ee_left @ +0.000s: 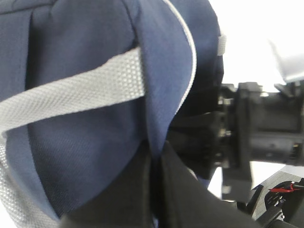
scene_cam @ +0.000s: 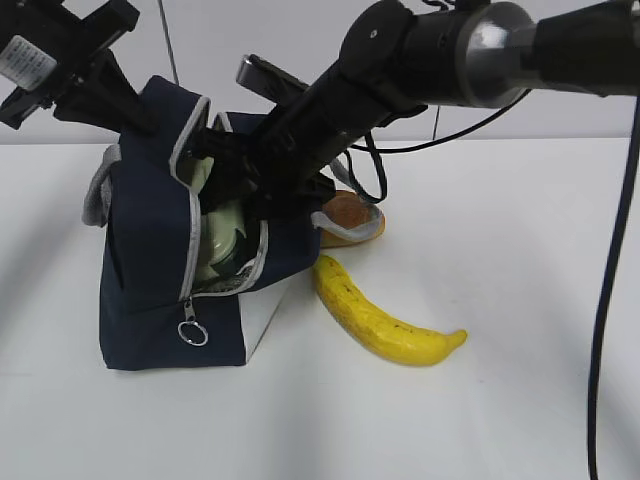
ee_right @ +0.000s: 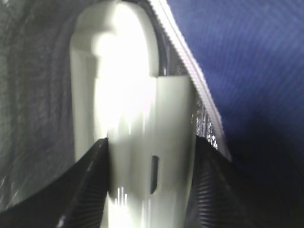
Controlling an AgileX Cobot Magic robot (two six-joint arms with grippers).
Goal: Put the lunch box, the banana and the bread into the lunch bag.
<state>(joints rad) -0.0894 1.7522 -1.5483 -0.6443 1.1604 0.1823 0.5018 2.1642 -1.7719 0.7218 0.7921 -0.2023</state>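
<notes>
Lunch box (ee_right: 137, 123) sits inside the lunch bag (scene_cam: 150, 290), clamped in your right pincer (ee_right: 149, 180); banana (scene_cam: 380, 318) and bread (scene_cam: 348, 212) wait beside the bag. Left pincer (ee_left: 154, 190) pinches the bag's flap.

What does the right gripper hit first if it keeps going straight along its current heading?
Probably the grey lining of the navy-blue fabric lunch bag. The right gripper points into it, gripping the sage-green-lidded lunch box; depth unclear.

Black arms (scene_cam: 330, 95), silver joint band, black cables, ribbed jaws.
</notes>
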